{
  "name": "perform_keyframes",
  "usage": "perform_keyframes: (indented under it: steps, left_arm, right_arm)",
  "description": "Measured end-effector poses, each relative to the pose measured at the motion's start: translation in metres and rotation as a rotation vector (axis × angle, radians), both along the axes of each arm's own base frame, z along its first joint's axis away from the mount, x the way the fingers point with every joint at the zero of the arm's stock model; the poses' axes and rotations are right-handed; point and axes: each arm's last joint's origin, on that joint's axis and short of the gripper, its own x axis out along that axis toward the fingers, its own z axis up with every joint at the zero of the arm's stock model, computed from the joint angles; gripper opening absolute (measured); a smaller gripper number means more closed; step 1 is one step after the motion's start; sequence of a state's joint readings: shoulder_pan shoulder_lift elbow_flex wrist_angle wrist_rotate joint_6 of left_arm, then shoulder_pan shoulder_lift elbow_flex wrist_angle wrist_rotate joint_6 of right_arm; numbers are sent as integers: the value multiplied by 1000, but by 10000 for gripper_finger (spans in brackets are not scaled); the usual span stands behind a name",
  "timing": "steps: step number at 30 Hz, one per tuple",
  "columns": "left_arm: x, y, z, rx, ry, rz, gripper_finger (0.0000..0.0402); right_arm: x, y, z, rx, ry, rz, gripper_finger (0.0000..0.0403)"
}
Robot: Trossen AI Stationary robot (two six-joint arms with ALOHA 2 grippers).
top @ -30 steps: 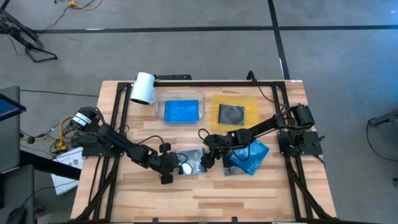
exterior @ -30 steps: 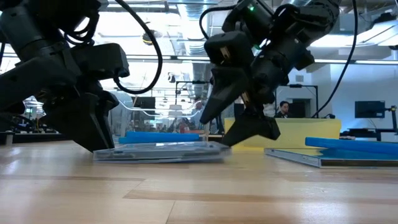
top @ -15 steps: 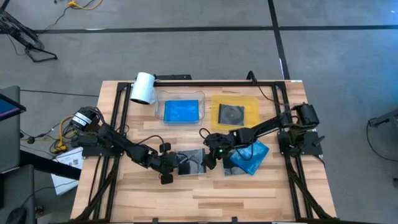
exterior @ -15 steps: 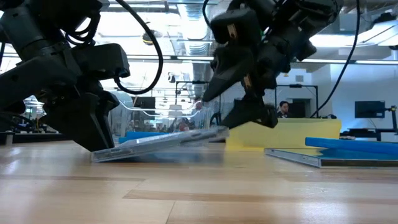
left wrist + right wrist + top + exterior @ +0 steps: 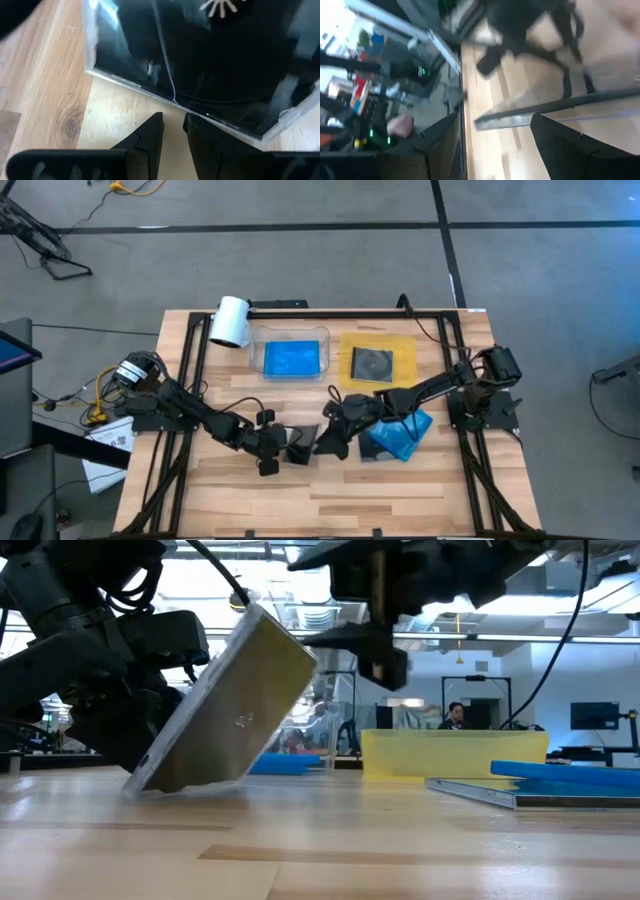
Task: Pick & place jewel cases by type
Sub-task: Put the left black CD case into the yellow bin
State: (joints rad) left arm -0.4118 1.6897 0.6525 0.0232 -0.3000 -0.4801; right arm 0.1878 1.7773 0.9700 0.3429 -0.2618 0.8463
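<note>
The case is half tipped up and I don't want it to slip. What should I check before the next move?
1. Tilted case has its lower edge on the table: ok.
2. Left claw is part open and sits at that lower edge: ok.
3. Right claw has a firm hold near the raised edge: cannot tell.
4. Yellow tray holds only one disc case, flat: ok.
5. Blue cases lie apart from the tilted case: ok.
</note>
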Motion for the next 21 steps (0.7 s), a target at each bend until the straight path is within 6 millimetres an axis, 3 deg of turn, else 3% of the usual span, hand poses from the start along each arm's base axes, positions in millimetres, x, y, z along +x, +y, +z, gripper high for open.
perform_keyframes:
  steps: [21]
  left_arm:
    - [0, 0, 0, 12, -6, 8, 84]
  right_arm:
    - [1, -29, -8, -27, 73, -100, 249]
